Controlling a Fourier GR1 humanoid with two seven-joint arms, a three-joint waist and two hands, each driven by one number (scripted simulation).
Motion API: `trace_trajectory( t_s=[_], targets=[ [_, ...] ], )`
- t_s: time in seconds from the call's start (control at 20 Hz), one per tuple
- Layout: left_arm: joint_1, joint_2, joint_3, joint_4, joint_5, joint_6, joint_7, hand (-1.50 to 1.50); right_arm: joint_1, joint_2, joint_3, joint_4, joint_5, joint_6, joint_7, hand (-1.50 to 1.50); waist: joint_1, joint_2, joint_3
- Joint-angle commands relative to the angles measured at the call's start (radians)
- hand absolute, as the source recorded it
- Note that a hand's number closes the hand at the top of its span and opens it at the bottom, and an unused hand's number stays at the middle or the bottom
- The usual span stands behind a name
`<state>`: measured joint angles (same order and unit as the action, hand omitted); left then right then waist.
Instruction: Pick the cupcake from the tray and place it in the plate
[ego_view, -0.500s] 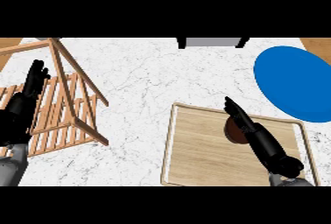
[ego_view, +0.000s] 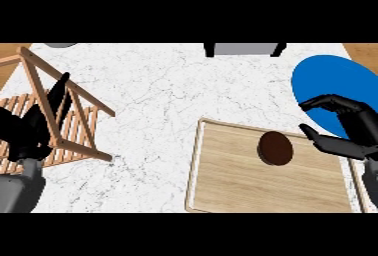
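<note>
Right hand is what I watch first: it hangs at the right side of the wooden tray, fingers curved and spread apart from the thumb like an open claw, and it holds nothing. It is near the cupcake but not touching it; there is a clear gap between them. The cupcake, a dark brown round thing from above, sits on the upper middle part of the tray, and the blue plate lies just beyond the tray's upper right corner, partly behind the hand. What could go wrong, in my opinion: if the hand closes from the side at this angle, the thumb may push the cupcake across the smooth wood instead of catching it, or tip it over, because it looks small and light. Also the plate is very close, so a wide movement may knock its rim. The left hand rests with fingers up and relaxed at the left edge, among the bars of a wooden rack; it seems out of the way. Several things I cannot see well: the plate is cut off at the right edge, the tray's right border is hidden under the right forearm, and from so steeply above I cannot judge how high the hand is over the tray, or how tall the cupcake is.
</note>
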<state>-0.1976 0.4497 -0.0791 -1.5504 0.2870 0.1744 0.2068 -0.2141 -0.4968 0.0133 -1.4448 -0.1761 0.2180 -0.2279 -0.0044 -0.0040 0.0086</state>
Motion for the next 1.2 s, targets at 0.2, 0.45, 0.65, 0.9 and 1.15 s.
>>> trace_trajectory(
  t_s=[0.2,0.45,0.65,0.9,1.15],
  targets=[
    [-0.008,-0.014,-0.002,0.108,0.001,-0.04,0.003,0.0,0.08,0.001,-0.059,0.268,0.033,0.121,-0.392,-1.5,0.002,0.014,-0.007],
    [0.037,-0.008,-0.023,-0.019,0.056,-0.01,0.104,0.0,0.057,-0.06,0.011,0.237,0.18,0.065,-0.38,-1.5,0.003,0.016,-0.006],
    [0.056,0.017,-0.026,-0.082,0.079,0.024,0.151,0.0,0.051,-0.117,0.025,0.193,0.219,0.073,-0.339,-1.5,-0.01,0.007,-0.01],
    [0.059,0.029,-0.035,-0.12,0.095,0.076,0.196,0.0,0.028,-0.118,0.071,0.168,0.258,0.084,-0.285,-1.5,-0.02,0.011,-0.01],
    [0.075,0.046,-0.052,-0.153,0.098,0.081,0.197,0.0,0.001,-0.163,0.126,0.178,0.33,0.118,-0.207,-1.5,-0.012,0.017,-0.011]
  ],
)
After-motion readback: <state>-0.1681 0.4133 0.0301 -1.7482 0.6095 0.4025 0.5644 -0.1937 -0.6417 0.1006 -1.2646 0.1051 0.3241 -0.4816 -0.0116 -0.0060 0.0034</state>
